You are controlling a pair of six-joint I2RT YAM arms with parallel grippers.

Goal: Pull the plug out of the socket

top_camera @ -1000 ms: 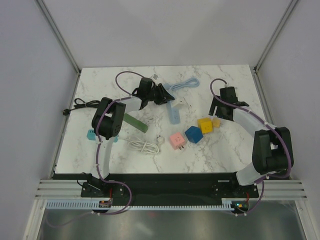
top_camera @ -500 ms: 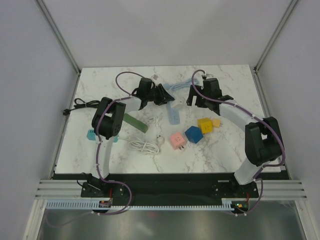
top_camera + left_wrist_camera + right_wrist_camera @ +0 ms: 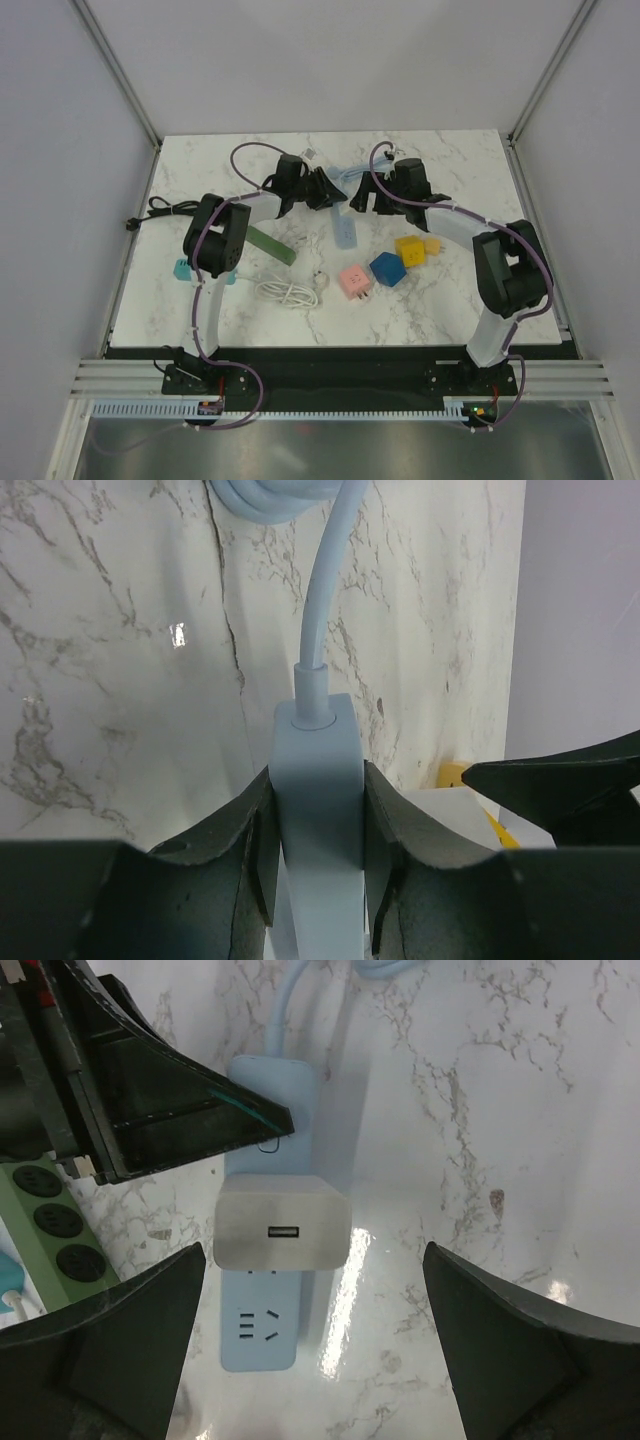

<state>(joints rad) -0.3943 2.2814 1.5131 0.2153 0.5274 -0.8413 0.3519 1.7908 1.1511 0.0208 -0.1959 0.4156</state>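
Observation:
A light blue socket strip (image 3: 344, 234) lies on the marble at centre back, its cable running away from me. My left gripper (image 3: 316, 780) is shut on the socket's (image 3: 315, 780) cable end, one finger (image 3: 230, 830) pressed on each side. A white square plug (image 3: 283, 1222) with a USB port sits plugged into the socket (image 3: 262, 1325). My right gripper (image 3: 314, 1250) hangs open above the plug, its fingers (image 3: 120, 1340) wide apart on either side and touching nothing. From above, the right gripper (image 3: 368, 196) hides the plug.
A green power strip (image 3: 272, 246) lies left of the socket. Pink (image 3: 355, 280), blue (image 3: 387, 268) and yellow (image 3: 411, 248) cube adapters sit to the front right. A white coiled cable (image 3: 285, 291) and a black cable (image 3: 165, 208) lie on the left. The socket's cable coil (image 3: 352, 170) lies behind.
My right arm has swung left from the right side to above the plug, and its jaws have opened wider. The left gripper has kept its hold on the socket.

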